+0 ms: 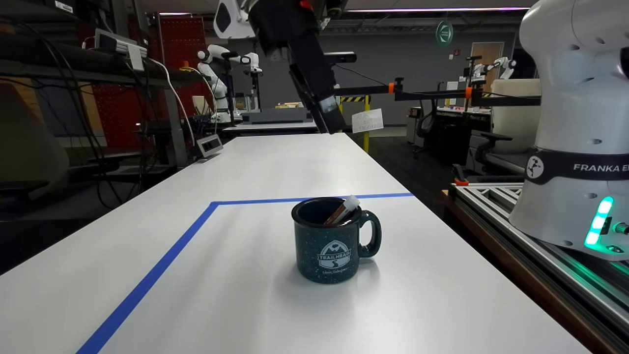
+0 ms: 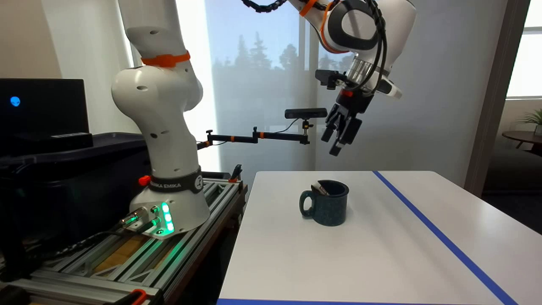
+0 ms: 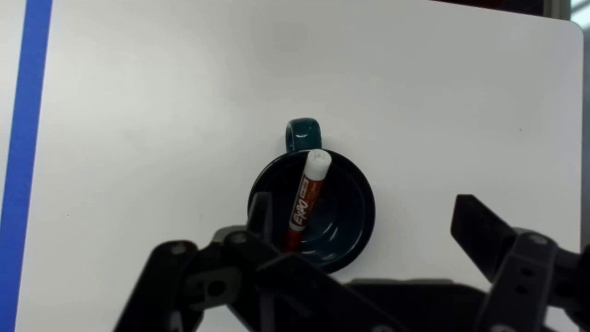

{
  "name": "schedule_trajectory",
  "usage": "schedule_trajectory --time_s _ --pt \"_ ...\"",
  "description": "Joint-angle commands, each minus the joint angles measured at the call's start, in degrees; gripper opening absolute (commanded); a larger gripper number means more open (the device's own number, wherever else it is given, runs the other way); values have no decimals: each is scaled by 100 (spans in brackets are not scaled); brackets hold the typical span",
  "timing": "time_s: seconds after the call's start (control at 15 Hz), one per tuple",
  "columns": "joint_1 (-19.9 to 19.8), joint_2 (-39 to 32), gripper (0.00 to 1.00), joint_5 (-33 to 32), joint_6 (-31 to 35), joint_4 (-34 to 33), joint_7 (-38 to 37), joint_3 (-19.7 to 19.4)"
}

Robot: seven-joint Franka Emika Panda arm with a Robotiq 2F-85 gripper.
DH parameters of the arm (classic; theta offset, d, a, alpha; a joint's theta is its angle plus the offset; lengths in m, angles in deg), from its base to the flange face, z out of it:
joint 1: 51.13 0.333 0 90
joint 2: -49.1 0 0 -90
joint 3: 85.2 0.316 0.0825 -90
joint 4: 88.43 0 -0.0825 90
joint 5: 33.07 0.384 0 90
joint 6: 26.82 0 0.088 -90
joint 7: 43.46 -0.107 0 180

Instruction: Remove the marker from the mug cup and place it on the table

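The mug cup [image 1: 314, 250] is dark green-blue and stands upright on the white table [image 1: 245, 295]; it also shows in an exterior view [image 2: 328, 209] and the wrist view [image 3: 343, 216]. The marker [image 3: 306, 198] has a red-brown body and white end, and leans inside the mug with the white end up by the handle side. Its upper part shows in both exterior views [image 1: 343, 211] [image 2: 319, 188]. My gripper [image 2: 332, 144] is open and empty, well above the table and apart from the mug. In the wrist view, the left finger of the gripper [image 3: 364, 198] overlaps the mug's left side and hides the marker's lower end.
Blue tape lines [image 1: 162, 265] mark the table. The robot base [image 2: 169, 207] stands on a metal frame beside the table. A camera on a black arm [image 2: 305, 113] reaches out behind. A small grey device [image 1: 210, 145] sits at the table's left edge.
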Motion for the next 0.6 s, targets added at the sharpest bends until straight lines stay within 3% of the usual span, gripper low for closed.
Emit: schedule_trajectory --time_s 0.0,0.53 --pt "-8 -59 100 -87 -8 -11 -40 24" --pt "-8 -502 100 -249 -7 -203 -85 47"
